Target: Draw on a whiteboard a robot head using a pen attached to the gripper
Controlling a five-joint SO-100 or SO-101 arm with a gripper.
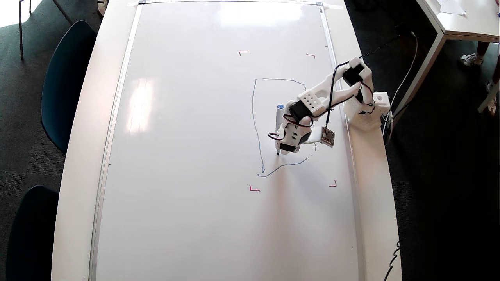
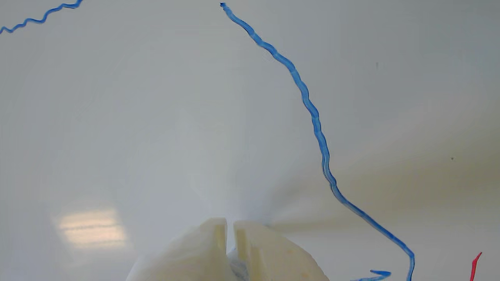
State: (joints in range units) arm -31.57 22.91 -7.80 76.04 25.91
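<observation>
Overhead view: whiteboard covers the table; blue robot head outline sits right of centre, between red corner marks, only a wobbly outline showing. Pen is strapped beside the gripper, nearly upright, tip on the board inside the outline's near-left part. Wrist view: fingers nearly pressed together, thin slit between.

You see the pen, strapped beside the gripper, tip on the whiteboard inside the robot head outline.
</observation>
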